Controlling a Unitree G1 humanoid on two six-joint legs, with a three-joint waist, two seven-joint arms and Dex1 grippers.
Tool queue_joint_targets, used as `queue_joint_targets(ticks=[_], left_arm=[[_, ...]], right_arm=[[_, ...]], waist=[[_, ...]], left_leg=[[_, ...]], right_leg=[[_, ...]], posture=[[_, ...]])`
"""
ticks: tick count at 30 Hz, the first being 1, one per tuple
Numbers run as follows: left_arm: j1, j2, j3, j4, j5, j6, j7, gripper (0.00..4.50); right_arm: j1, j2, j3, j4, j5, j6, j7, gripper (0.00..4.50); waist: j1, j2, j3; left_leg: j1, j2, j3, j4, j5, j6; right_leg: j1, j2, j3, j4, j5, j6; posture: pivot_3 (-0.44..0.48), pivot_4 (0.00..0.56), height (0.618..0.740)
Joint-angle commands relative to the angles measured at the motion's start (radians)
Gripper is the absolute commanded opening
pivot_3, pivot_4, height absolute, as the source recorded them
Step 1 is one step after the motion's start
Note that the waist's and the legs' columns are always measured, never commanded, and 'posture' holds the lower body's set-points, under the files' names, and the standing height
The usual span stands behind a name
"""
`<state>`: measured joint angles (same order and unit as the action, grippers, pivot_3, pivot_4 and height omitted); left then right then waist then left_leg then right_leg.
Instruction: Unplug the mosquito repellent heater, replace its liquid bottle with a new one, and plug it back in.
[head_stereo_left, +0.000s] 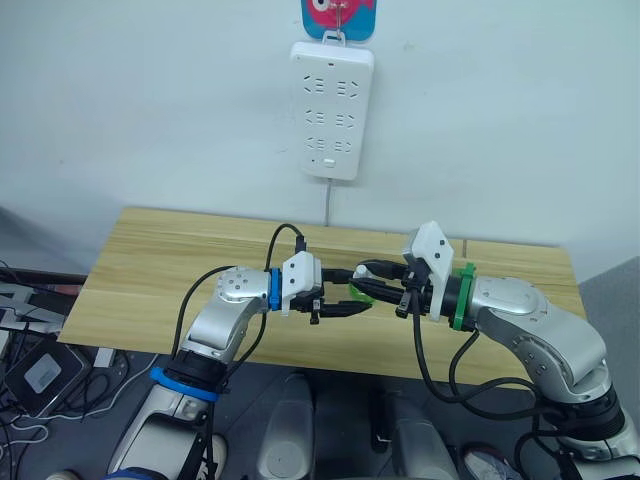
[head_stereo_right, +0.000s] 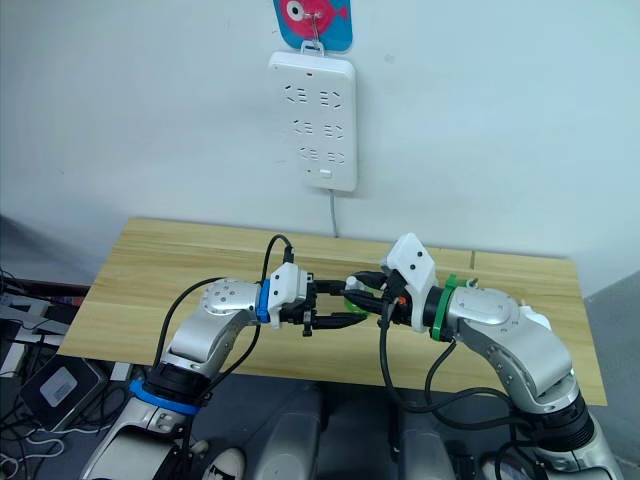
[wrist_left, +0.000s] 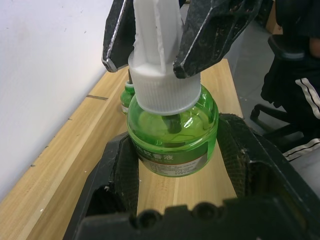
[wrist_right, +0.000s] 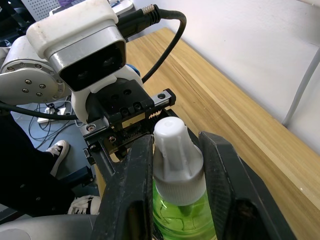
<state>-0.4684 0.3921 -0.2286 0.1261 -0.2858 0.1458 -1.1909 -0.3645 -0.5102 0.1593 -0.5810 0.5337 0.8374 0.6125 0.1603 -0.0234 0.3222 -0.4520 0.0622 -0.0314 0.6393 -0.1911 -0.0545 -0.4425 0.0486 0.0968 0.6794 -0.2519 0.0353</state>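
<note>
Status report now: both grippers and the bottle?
Left gripper around green liquid bottle body. Right gripper on its white cap. Second bottle on table.

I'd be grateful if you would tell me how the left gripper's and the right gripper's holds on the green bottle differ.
The left gripper closes on the bottle's round green body, while the right gripper pinches its white cap. The left gripper's wrist carries a blue ring and the right gripper's wrist a green one. Both hold the same bottle above the wooden table, facing each other.
</note>
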Motion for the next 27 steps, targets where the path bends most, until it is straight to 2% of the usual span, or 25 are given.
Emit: queue_joint_targets(ticks=[1,8,11,14,18,19,22,27], left_arm=[[0.014,0.007,-0.012,-0.053,-0.019,-0.009,-0.034,2.20],[0.051,0.095,-0.095,-0.090,-0.013,-0.175,-0.276,2.20],[0.044,0.135,-0.112,-0.062,-0.010,-0.261,-0.383,2.20],[0.023,0.189,-0.156,-0.022,-0.023,-0.339,-0.423,2.20],[-0.011,0.201,-0.157,0.027,-0.043,-0.342,-0.424,2.20],[-0.016,0.199,-0.151,0.040,-0.042,-0.343,-0.424,2.20],[-0.021,0.189,-0.128,0.068,-0.038,-0.335,-0.415,2.20],[-0.007,0.182,-0.086,0.082,-0.036,-0.298,-0.374,2.20]], right_arm=[[-0.042,-0.015,-0.024,-0.032,0.094,0.000,0.095,0.99],[-0.246,-0.089,0.066,0.126,0.154,-0.095,0.525,0.99],[-0.290,-0.016,0.218,0.281,0.048,-0.232,0.666,0.99],[-0.300,0.032,0.283,0.385,-0.033,-0.358,0.745,0.99],[-0.286,0.052,0.267,0.442,-0.067,-0.432,0.774,0.99],[-0.277,0.047,0.258,0.446,-0.070,-0.440,0.778,1.70],[-0.234,-0.007,0.220,0.434,-0.072,-0.451,0.790,2.63],[-0.126,-0.151,0.128,0.369,-0.063,-0.439,0.786,4.42]], waist=[[0.000,0.000,0.000],[-0.003,0.000,0.000],[-0.002,0.000,0.000],[0.000,0.001,0.002],[0.012,0.001,0.011],[0.013,0.001,0.011],[0.016,0.001,0.012],[0.023,0.002,0.012]], left_leg=[[0.000,0.000,0.000,0.000,0.000,0.000],[0.001,0.001,0.000,-0.001,0.000,0.000],[0.000,0.001,0.000,-0.002,0.000,0.000],[0.001,0.001,0.000,-0.005,0.000,0.000],[0.000,0.001,-0.001,-0.005,0.000,0.000],[0.000,0.000,-0.001,-0.005,0.000,0.000],[0.000,0.000,-0.001,-0.005,0.000,0.000],[0.000,0.001,-0.002,-0.005,0.000,0.000]], right_leg=[[0.000,0.000,0.000,0.000,0.000,0.000],[0.000,0.000,0.000,0.000,0.000,-0.001],[-0.001,0.000,-0.001,0.000,-0.001,-0.002],[-0.002,0.001,-0.001,0.000,-0.002,-0.004],[-0.003,0.001,-0.002,0.000,-0.003,-0.004],[-0.003,0.001,-0.002,0.000,-0.003,-0.004],[-0.003,0.001,-0.002,0.000,-0.003,-0.004],[-0.002,0.000,-0.003,0.000,-0.003,-0.004]], posture=[[0.328,0.312,0.740],[0.342,0.328,0.740],[0.375,0.342,0.740],[0.389,0.351,0.740],[0.395,0.355,0.740],[0.390,0.358,0.740],[0.377,0.354,0.740],[0.343,0.346,0.740]])
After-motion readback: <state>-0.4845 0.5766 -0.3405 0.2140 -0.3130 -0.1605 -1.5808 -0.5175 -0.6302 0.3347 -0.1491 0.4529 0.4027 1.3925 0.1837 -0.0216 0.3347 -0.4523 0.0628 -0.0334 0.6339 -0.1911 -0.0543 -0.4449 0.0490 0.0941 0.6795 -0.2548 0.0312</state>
